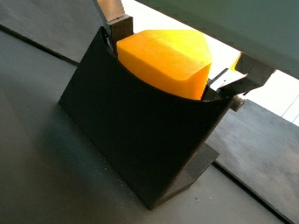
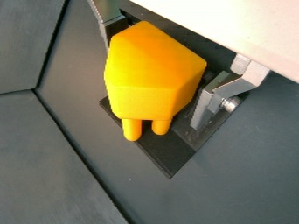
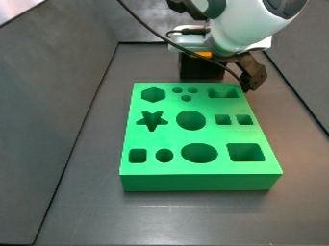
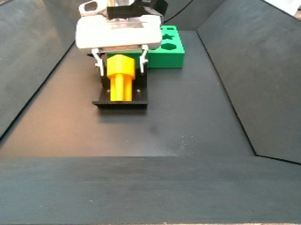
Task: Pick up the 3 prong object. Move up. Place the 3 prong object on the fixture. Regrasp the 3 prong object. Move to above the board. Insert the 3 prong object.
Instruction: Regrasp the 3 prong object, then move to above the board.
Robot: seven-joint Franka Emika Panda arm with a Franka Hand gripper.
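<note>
The orange-yellow 3 prong object (image 1: 170, 57) rests in the notch of the dark fixture (image 1: 128, 131), its prongs (image 2: 146, 127) pointing out over the fixture's base plate (image 2: 163, 150). My gripper (image 2: 158, 63) straddles it. One silver finger (image 2: 208, 103) stands at each side with a small gap to the piece, so the gripper reads as open. In a side view the piece (image 4: 121, 75) lies lengthwise on the fixture (image 4: 121, 104) below the gripper (image 4: 121, 60). The green board (image 3: 193, 171) lies just in front of the fixture (image 3: 197, 65).
The board (image 4: 177, 53) shows behind the gripper body in a side view. Sloping dark walls enclose the floor on both sides. A cable runs down to the wrist (image 3: 232, 24).
</note>
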